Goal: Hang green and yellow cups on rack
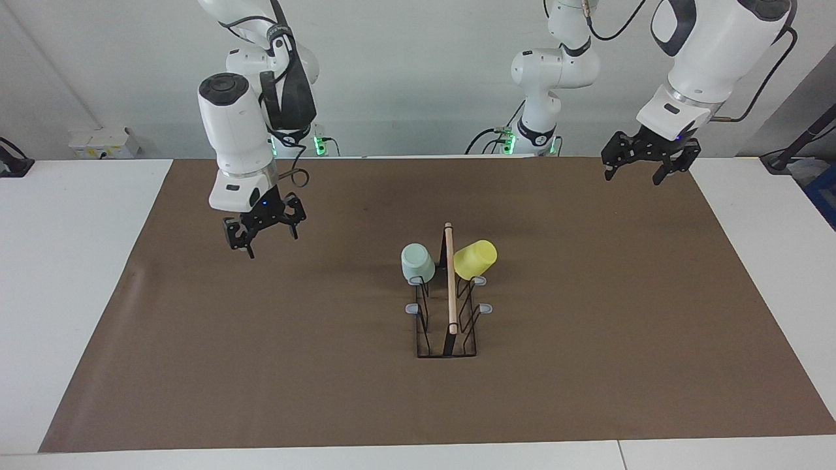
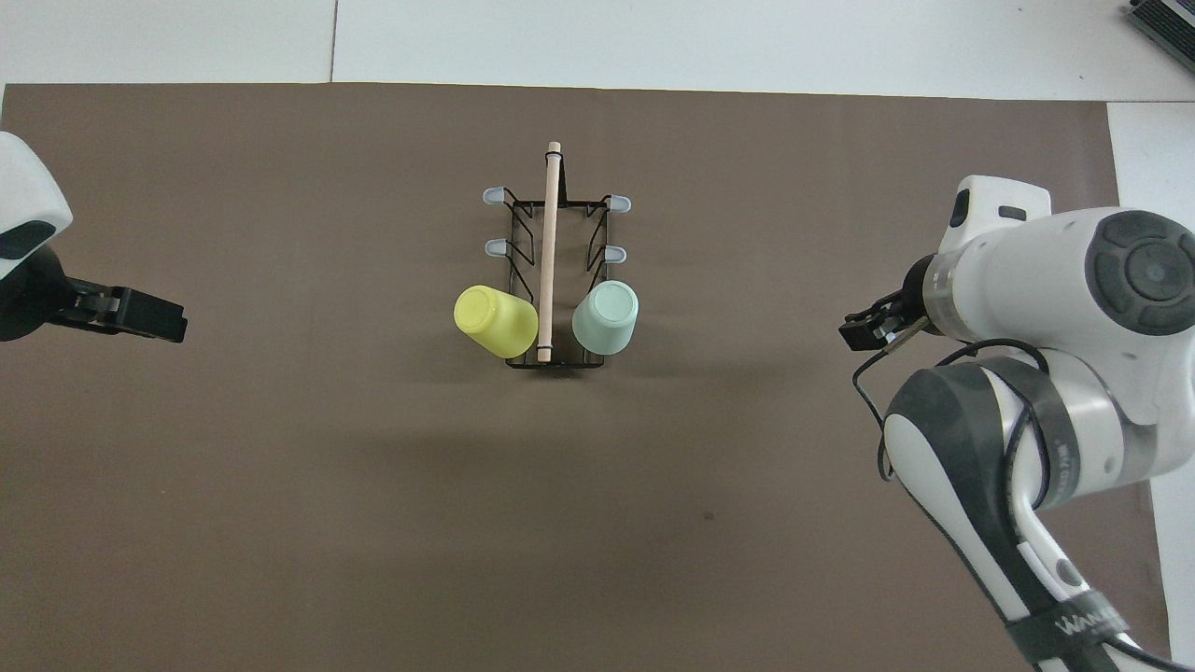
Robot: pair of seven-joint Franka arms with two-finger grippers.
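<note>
The black wire rack (image 1: 450, 281) with a light wooden rod on top stands mid-table; it also shows in the overhead view (image 2: 549, 243). The mint green cup (image 1: 417, 262) hangs upside down on the prong nearest the robots on the right arm's side, also in the overhead view (image 2: 607, 317). The yellow cup (image 1: 475, 258) hangs tilted on the matching prong on the left arm's side, also in the overhead view (image 2: 495, 321). My right gripper (image 1: 269, 240) is open and empty, raised over the mat well away from the rack. My left gripper (image 1: 633, 175) is open and empty, raised over the mat's edge.
A brown mat (image 1: 261, 365) covers most of the white table. The rack's other grey-tipped prongs (image 2: 495, 247) are bare. Both grippers also show at the sides of the overhead view, the left (image 2: 149, 320) and the right (image 2: 859, 331).
</note>
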